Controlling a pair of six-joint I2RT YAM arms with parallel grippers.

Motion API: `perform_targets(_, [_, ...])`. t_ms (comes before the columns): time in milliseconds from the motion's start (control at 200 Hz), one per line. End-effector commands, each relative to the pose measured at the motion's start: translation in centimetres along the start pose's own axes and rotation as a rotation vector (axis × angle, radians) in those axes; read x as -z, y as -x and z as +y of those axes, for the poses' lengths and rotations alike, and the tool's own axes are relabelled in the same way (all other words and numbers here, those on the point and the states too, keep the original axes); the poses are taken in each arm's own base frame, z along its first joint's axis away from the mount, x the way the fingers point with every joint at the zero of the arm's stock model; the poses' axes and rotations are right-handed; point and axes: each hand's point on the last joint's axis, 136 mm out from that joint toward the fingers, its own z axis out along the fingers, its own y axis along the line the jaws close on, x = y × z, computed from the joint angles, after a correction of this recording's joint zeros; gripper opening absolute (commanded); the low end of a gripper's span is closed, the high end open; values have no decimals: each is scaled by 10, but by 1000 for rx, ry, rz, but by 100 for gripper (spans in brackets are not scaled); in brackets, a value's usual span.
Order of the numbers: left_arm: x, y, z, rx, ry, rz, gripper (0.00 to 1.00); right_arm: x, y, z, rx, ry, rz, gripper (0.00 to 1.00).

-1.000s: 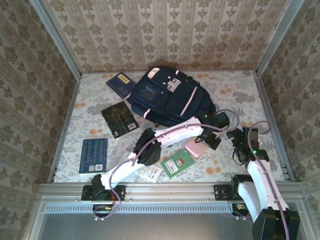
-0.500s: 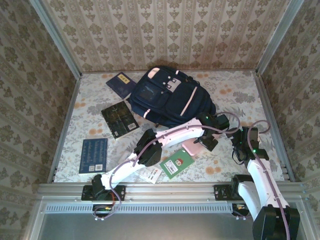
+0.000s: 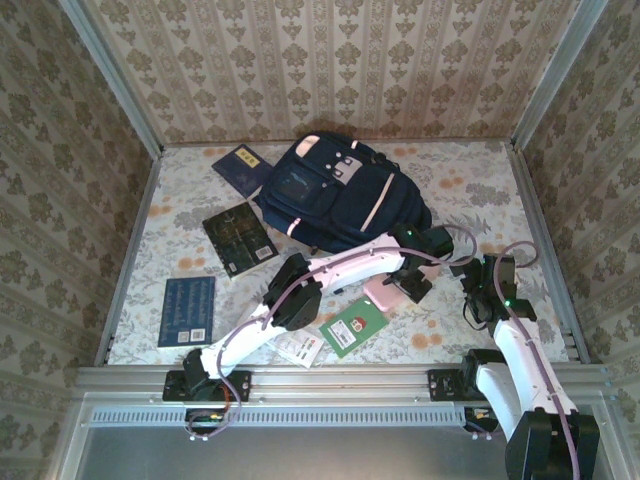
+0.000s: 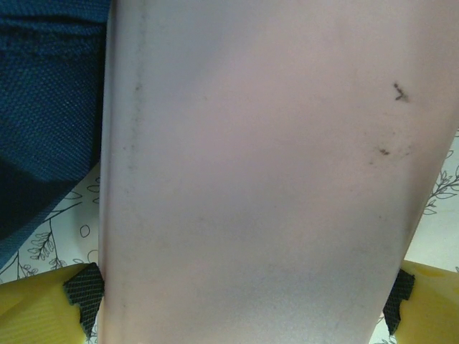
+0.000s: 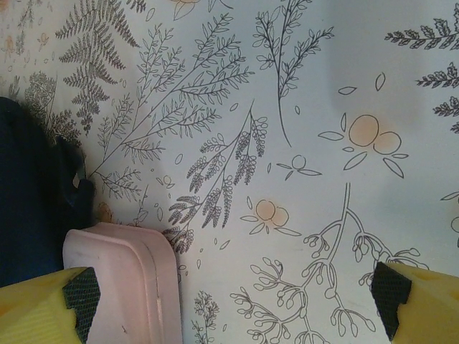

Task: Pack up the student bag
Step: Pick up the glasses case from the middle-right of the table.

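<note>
Student bag (image 3: pixel 345 205): large, navy-blue fabric, flat on its back at the far middle of the tabletop (image 3: pixel 480 190), top end toward the far left corner. Pale pink stripe trim down both sides, white buckle patches near the top, a front pocket facing up, a pale patch at the very top edge. Coarse blue weave in the left wrist view (image 4: pixel 43 86); a dark blue edge at the left in the right wrist view (image 5: pixel 29 201).

Pink case (image 3: pixel 385 295): just on the near side of the bag, lying on the flowered cloth, rounded corner visible (image 5: pixel 122 279), a few dark scuffs on its smooth face (image 4: pixel 258 172).

Left gripper (image 3: pixel 410 283): down over the pink case, jaws spread wide (image 4: pixel 244 308), one dark pad by each long edge; cannot tell whether touching.

Right gripper (image 3: pixel 472 272): near the right end of the bag, jaws wide apart over bare cloth (image 5: pixel 235 295), nothing between them, the case's corner just beside one finger.

Elsewhere: dark blue book (image 3: pixel 238 165) at the far left beside the bag's top; black book (image 3: pixel 240 238) left of the bag; blue book (image 3: pixel 188 310) by the left edge; green card (image 3: pixel 355 325) and white booklet (image 3: pixel 300 345) near the near edge, under the left arm.
</note>
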Motion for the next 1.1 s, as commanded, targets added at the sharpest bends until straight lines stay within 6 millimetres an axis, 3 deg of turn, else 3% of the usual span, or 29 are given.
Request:
perform_targets(0, [-18,-15,1,-29,-41,74,100,-4,-4,-4,-10,1,15,100])
perform_targets(295, [-45,-26,-1,-92,-49,129,96,-5,-7,2,-4,28,34,100])
perform_targets(530, [-42,-26,-7,-180,-90,109,74,2,-5,10,4,55,30,100])
perform_targets(805, [-16,-16,-3,-205,-100,33,74,5,-15,21,64,114,87,100])
perform_targets(1095, [-3,-14,3,-152,-216,-4,74,-13,-52,57,-1,316,332,95])
